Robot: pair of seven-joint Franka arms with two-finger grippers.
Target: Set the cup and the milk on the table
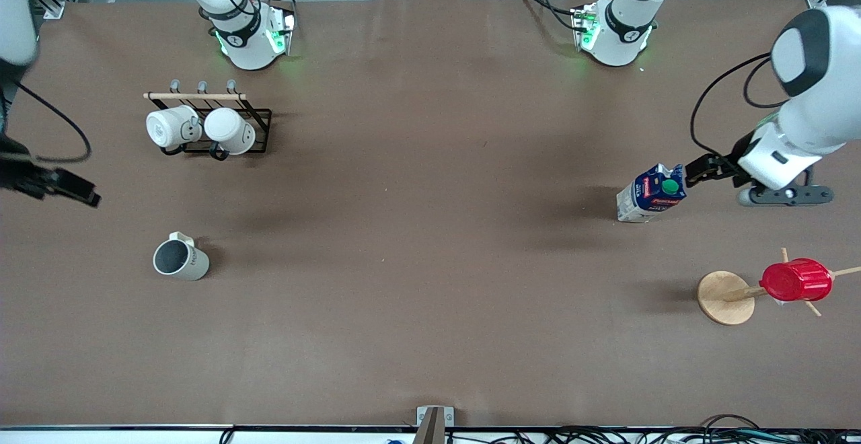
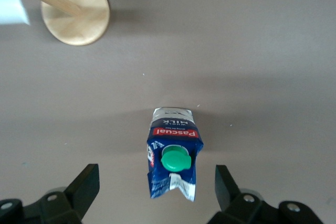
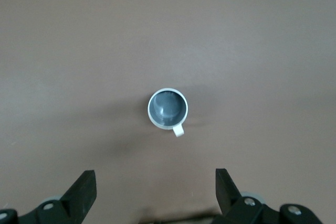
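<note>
The left tool (image 2: 157, 195) has its fingers wide apart and holds nothing; it hangs over the left arm's end of the bench (image 1: 430, 262), high above the milk (image 1: 651, 193). The right tool (image 3: 156, 195) is also spread and empty, up over the right arm's end, with the cup (image 3: 167, 109) standing upright below it.

The bench is a plain matte brown sheet.

The milk stands on the bench, its green cap up, below the left tool's open fingers. Its red label reads "Pascual" and below that "MILK". The cup (image 1: 180, 259) stands nearer to the front camera than the black mug rack (image 1: 208, 124).
</note>
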